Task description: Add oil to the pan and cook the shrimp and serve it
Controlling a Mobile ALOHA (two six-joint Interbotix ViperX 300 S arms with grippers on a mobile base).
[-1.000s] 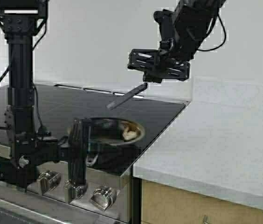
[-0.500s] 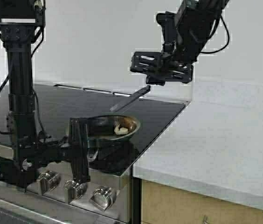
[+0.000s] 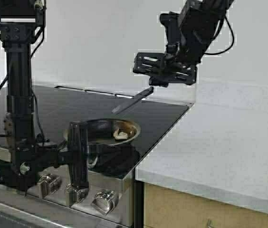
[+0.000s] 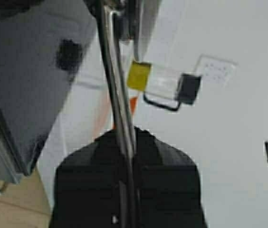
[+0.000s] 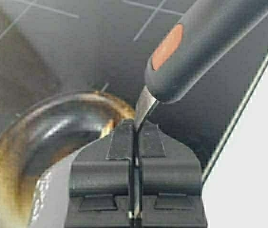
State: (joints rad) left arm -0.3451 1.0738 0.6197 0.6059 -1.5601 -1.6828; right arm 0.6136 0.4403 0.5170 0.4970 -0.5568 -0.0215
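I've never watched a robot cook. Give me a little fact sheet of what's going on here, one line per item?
Place: black stovetop beside a pale counter
Pan: on the stovetop near its front edge, its handle clamped by the left gripper
Shrimp: lying inside the pan
Right gripper: raised above the stovetop, shut on a grey-handled utensil
Oil bottle: seen only in the left wrist view, farther off

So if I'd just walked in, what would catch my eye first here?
Probably the pan held by its handle in the left gripper over the black cooktop, one pale shrimp inside. Next, the right gripper high above it, clamping a grey-handled utensil.
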